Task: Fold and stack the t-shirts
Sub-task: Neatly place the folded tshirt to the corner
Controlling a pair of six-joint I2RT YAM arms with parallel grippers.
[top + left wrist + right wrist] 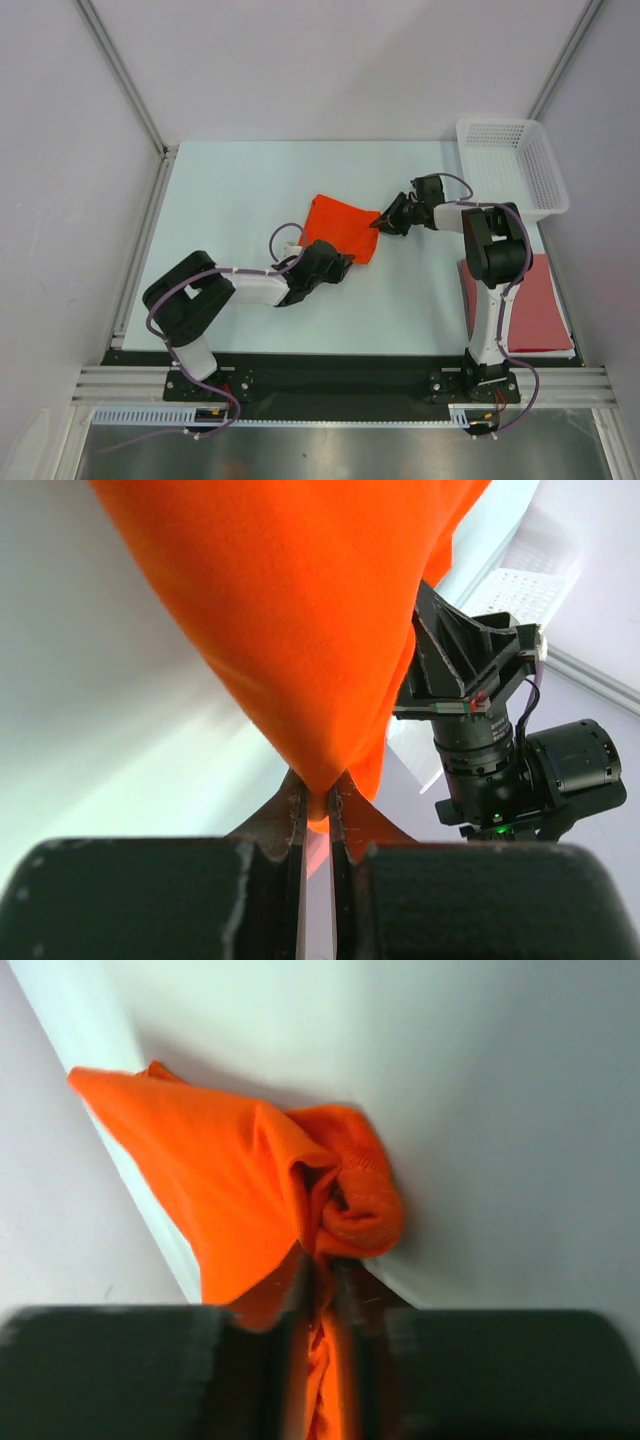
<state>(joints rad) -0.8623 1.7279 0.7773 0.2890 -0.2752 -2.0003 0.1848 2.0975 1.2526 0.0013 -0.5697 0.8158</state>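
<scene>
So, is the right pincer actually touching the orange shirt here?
Touching. The right wrist view shows the orange shirt bunched up and pinched between the two fingers of the right pincer.

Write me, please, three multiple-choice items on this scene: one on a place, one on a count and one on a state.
1. Where does the brick-red t-shirt lie?
A. In the white basket
B. Under the other shirt
C. At the near right edge of the table

2. How many t-shirts are in view?
A. One
B. Two
C. Three

3. How is the left gripper?
A. Shut on the orange t-shirt
B. Open over bare table
C. Shut on the basket's rim

Answers:
1 C, it lies flat beside the right arm.
2 B, one orange and one brick-red shirt show in the top view.
3 A, the left wrist view shows orange cloth pinched between its fingers.
</scene>
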